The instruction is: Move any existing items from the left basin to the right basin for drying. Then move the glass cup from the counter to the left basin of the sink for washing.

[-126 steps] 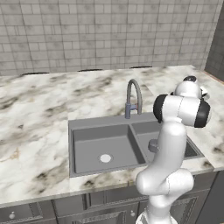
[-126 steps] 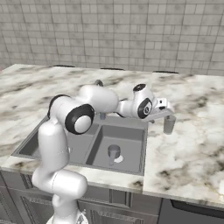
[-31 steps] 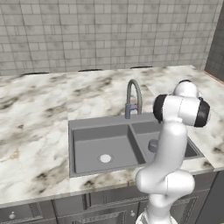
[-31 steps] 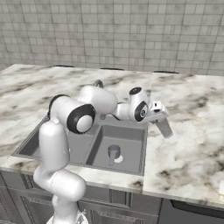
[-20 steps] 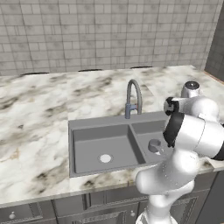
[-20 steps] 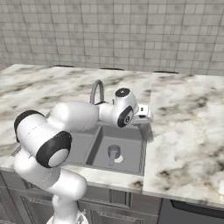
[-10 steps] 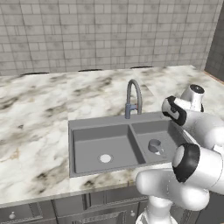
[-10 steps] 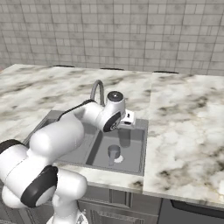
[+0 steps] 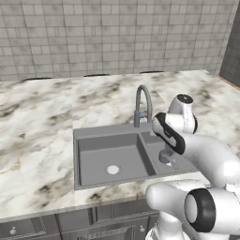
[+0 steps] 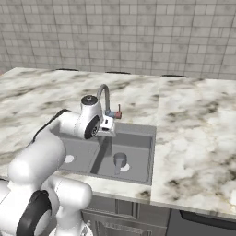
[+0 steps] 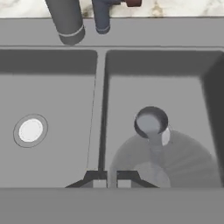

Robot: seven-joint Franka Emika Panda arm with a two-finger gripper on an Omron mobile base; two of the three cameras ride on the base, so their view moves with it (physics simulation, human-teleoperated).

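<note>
In the left base view, the sink (image 9: 93, 136) sits in the marble surface (image 9: 37, 122); a small grey cup (image 9: 165, 156) stands in the right basin (image 9: 161, 140). Right base view: the gripper (image 10: 107, 126) hangs above the divider. Hand view: jaws nearly closed, holding a see-through glass cup by its wall; the left basin (image 11: 48, 87) shows its white drain (image 11: 30, 130).

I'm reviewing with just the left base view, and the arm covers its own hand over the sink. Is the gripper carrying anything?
Observer: Yes. In the hand view the gripper looks shut on the wall of a pale-grey see-through glass cup.
Operator: Over which basin?
Observer: The fingertips sit about over the divider, in front of the arched grey metal faucet.
Operator: And the round thing I glimpse?
Observer: A darker grey round thing with a white fleck, on the floor of the narrower right basin.
</note>
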